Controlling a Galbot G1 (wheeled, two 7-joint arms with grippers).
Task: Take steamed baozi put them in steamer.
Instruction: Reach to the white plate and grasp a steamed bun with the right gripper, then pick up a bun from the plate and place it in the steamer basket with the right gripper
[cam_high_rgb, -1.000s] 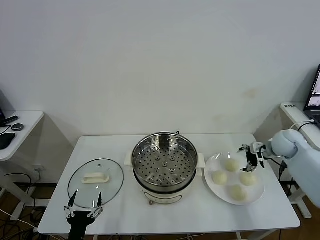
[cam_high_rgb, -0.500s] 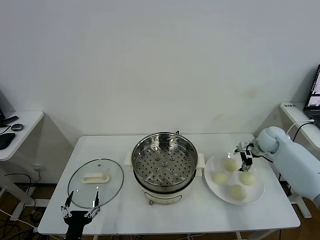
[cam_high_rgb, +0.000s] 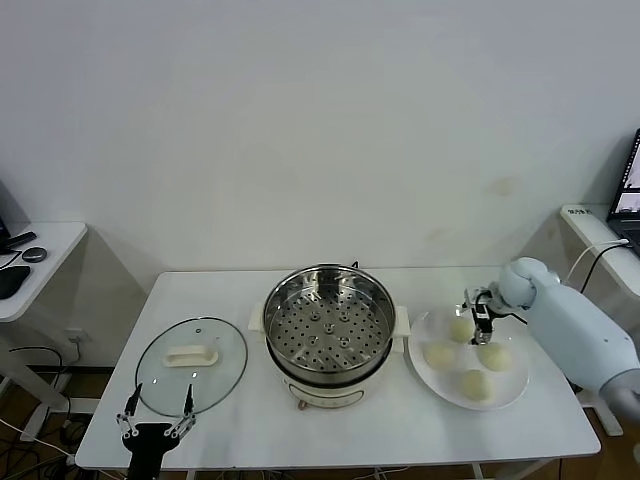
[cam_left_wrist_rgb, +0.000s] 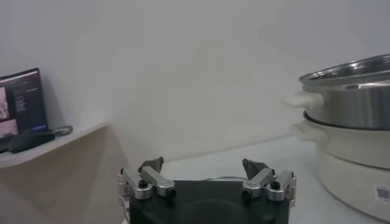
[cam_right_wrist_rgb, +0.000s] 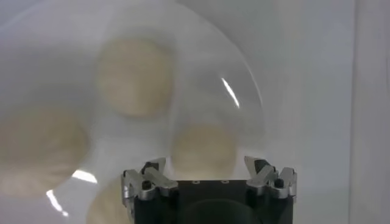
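Hovering over the white plate (cam_high_rgb: 512, 388), the right gripper (cam_high_rgb: 478, 318) sits at the plate's 11 o'clock edge, right above the far bun. Jaws spread wide in the right wrist view (cam_right_wrist_rgb: 209, 173), nothing between them, a bun just beyond the fingertips.

Four steamed baozi (cam_high_rgb: 461, 328) all on the plate: one at 12 o'clock, one at 9 o'clock (cam_high_rgb: 438, 355), one at 3 o'clock (cam_high_rgb: 492, 356), one at 6 o'clock (cam_high_rgb: 475, 384). Close together, none in the pot. The wrist camera shows them as blurred cream rounds (cam_right_wrist_rgb: 133, 76) on the shiny plate (cam_right_wrist_rgb: 244, 79).

Steamer (cam_high_rgb: 328, 335) at table centre, at 9 o'clock from the plate and just beside it. Perforated tray bare, cream base with side handles, steel wall seen side-on in the left wrist view (cam_left_wrist_rgb: 350, 100).

Glass lid (cam_high_rgb: 191, 365) with white handle lies flat on the white table (cam_high_rgb: 400, 440), at 9 o'clock from the steamer.

Left gripper (cam_high_rgb: 156, 421) parked at the table's front edge, at 6 o'clock from the lid, jaws apart and holding nothing (cam_left_wrist_rgb: 206, 176).

Side desk (cam_high_rgb: 40, 262) with dark items at far 9 o'clock; laptop edge (cam_high_rgb: 628, 190) at 3 o'clock.
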